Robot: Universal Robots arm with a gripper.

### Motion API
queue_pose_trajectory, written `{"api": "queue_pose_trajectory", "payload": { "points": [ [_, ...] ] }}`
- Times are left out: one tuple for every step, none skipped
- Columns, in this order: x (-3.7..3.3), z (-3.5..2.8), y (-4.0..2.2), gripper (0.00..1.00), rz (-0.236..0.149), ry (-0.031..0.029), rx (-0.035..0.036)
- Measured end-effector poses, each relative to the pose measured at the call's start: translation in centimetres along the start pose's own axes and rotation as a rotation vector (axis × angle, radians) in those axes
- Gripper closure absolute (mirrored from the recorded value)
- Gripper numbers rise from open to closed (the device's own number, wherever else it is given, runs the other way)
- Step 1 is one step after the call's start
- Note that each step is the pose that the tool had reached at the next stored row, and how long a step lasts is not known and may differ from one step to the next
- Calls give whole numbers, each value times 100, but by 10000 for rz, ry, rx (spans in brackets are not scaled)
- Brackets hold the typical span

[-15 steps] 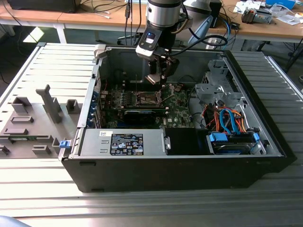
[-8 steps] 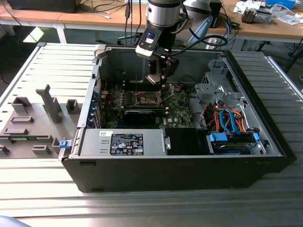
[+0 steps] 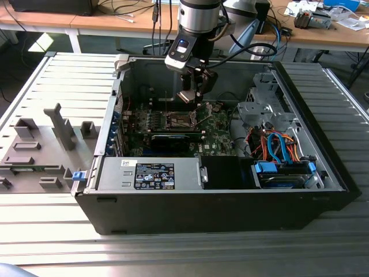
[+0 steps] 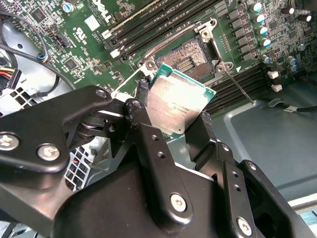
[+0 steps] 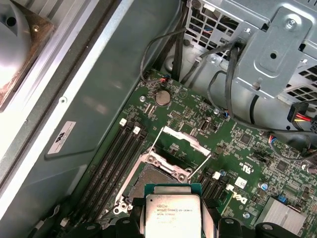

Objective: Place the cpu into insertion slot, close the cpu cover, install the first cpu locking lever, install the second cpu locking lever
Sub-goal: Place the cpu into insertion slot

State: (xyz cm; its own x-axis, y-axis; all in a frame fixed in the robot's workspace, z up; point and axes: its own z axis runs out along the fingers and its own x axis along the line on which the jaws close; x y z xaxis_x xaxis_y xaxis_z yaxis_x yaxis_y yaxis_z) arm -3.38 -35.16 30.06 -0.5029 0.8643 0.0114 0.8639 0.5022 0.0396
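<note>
While gripper (image 4: 172,116) clamps cpu (image 4: 181,99), insertion slot (image 4: 190,57) partly hidden behind it

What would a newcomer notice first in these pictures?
The silvery cpu, clamped between the black fingers, is poised close over the bare insertion slot on the green motherboard. In the exterior view, the gripper hangs inside an open black computer case lying on its side.

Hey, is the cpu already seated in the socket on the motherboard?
No, in the second wrist view the gripper holds the cpu by its edges, and the insertion slot beyond it shows its bare contact field.
</note>
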Motion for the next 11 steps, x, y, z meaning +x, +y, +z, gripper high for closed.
{"api": "queue_pose_trajectory", "payload": {
  "points": [
    [0,0,0,46,12,0,-1],
    [0,0,0,46,18,-1,0],
    [0,0,0,46,24,-1,0],
    [0,0,0,46,38,-1,-1],
    [0,0,0,46,45,-2,-1],
    [0,0,0,46,51,-2,-1],
    [0,0,0,46,59,-2,-1],
    [0,0,0,46,66,-2,-1],
    [0,0,0,46,77,-3,-1],
    [0,0,0,46,85,-3,-2],
    [0,0,0,46,92,-4,-2]
  ]
}}
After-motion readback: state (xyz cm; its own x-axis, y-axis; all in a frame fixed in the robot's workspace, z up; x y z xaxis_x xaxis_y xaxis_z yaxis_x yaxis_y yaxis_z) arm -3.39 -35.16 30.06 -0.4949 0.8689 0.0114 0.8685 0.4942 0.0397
